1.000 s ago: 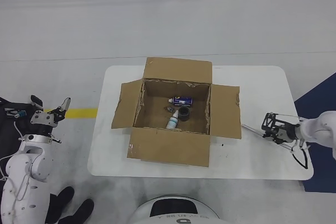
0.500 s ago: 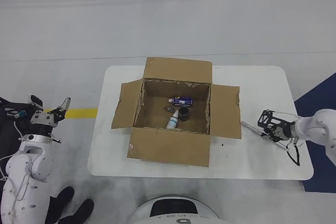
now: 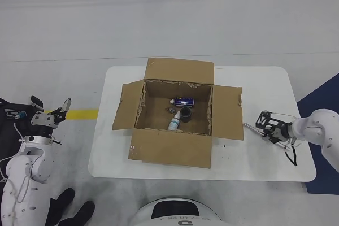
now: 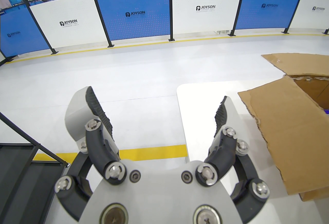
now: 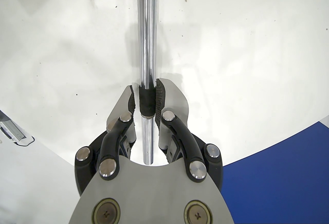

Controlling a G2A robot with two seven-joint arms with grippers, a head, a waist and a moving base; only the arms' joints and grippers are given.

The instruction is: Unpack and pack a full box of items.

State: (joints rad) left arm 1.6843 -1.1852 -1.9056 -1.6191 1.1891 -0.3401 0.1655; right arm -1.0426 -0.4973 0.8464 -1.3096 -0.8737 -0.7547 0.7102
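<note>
The steel rod [image 5: 147, 29] is a slim, polished bar with a black band [image 5: 146, 102] wrapped near its middle. It is about to be clamped at that band by the right tool [image 5: 145, 99], whose ribbed pads [image 5: 160, 96] are still closing on either side of it. By its look it is rigid and smooth, and probably heavy for its thickness. Bare metal would likely slip between the pads, so the band is the sensible place to hold it. Much of its length sticks out past the fingertips, so the rod may swing or twist in the grip if it is tipped or knocked against something. A hold nearer one end would balance worse and would mean gripping bare steel. The rod lies low over the white surface [image 3: 260, 85], just beside the right flap of the open cardboard box [image 3: 169, 148]. Whether it rests on the surface or hangs just above it cannot be told. The box holds a white bottle [image 3: 174, 120] lying on its side, a dark ring-shaped item [image 3: 186, 115] and a small blue-labelled can [image 3: 185, 101], all grouped near the middle of the box floor. The left tool [image 4: 156, 106] hangs well off the left edge of the surface, its fingers spread wide with nothing between them.
</note>
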